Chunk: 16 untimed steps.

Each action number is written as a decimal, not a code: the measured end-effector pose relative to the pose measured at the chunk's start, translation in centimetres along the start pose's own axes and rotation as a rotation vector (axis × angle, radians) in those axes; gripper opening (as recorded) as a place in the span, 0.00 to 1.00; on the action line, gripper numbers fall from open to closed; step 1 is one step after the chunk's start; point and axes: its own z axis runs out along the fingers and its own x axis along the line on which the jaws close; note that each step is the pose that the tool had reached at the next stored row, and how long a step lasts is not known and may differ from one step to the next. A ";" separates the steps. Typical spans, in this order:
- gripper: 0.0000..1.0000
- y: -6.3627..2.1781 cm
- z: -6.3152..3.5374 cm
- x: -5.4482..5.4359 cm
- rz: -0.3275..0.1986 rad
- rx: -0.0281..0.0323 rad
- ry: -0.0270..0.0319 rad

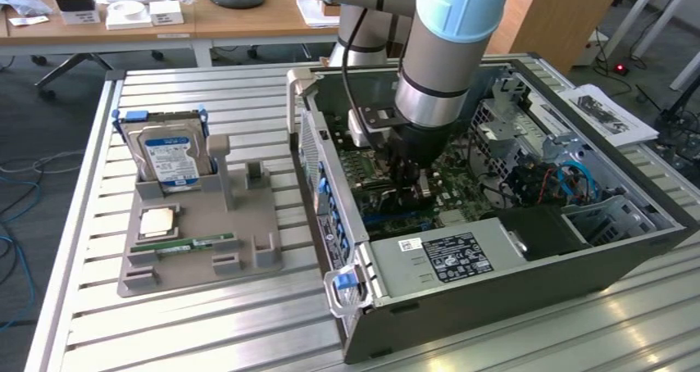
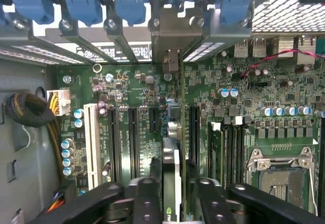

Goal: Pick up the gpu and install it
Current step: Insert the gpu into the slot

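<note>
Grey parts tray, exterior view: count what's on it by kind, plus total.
Hard drive: 1
CPU chip: 1
Green memory stick: 1
Total on the tray: 3

One gpu (image 2: 171, 168), one hard drive (image 1: 170, 153) (blue-labelled), one memory stick (image 1: 184, 245).
</note>
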 end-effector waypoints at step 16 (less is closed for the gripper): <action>0.75 -0.04 -0.33 0.0 -0.001 -0.0002 0.0009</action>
